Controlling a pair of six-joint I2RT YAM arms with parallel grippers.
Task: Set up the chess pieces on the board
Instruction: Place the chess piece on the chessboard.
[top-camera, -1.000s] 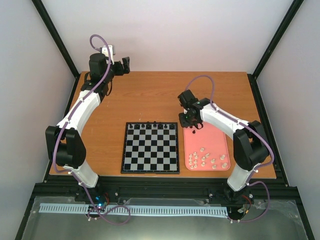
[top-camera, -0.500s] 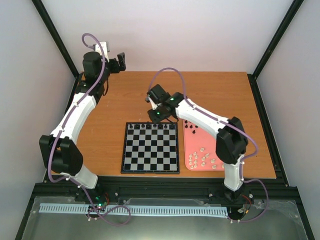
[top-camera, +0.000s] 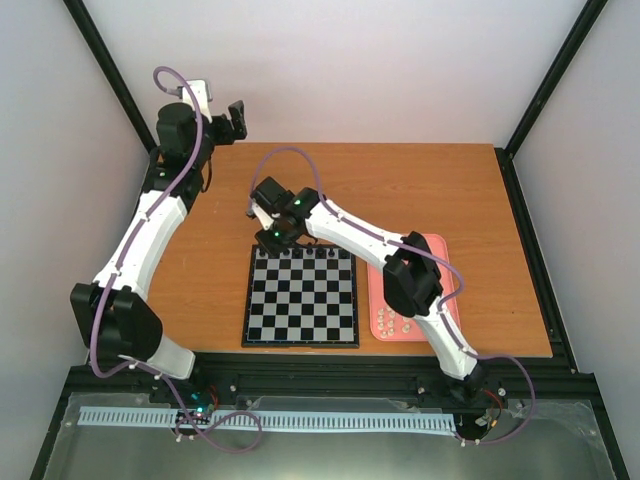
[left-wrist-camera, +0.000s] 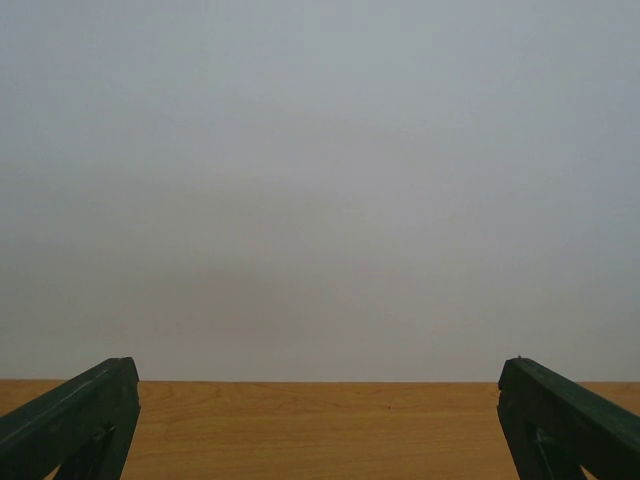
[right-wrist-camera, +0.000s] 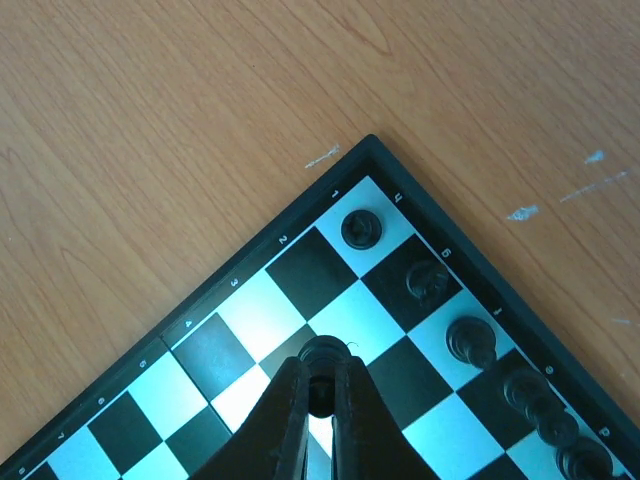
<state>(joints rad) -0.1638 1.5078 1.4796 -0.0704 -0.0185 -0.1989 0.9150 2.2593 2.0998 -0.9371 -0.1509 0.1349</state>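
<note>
The board (top-camera: 300, 300) lies at the table's middle, with several black pieces (top-camera: 312, 253) on its far row. My right gripper (top-camera: 272, 240) hovers over the board's far left corner. In the right wrist view it (right-wrist-camera: 322, 392) is shut on a black chess piece (right-wrist-camera: 326, 353), held above the second-row squares near that corner of the board (right-wrist-camera: 240, 310). Three black pieces (right-wrist-camera: 362, 229) (right-wrist-camera: 428, 280) (right-wrist-camera: 470, 340) stand along the edge row, with more beyond them. My left gripper (top-camera: 237, 118) is raised at the far left, open and empty (left-wrist-camera: 315, 372).
A pink tray (top-camera: 378, 295) right of the board holds several cream-white pieces (top-camera: 388, 320), and my right arm partly covers it. The left wrist view shows only bare wooden table (left-wrist-camera: 320, 430) and the grey back wall.
My right arm swung left from the pink tray to the board's far left corner, carrying a black piece. My left arm drew a little further back and left.
</note>
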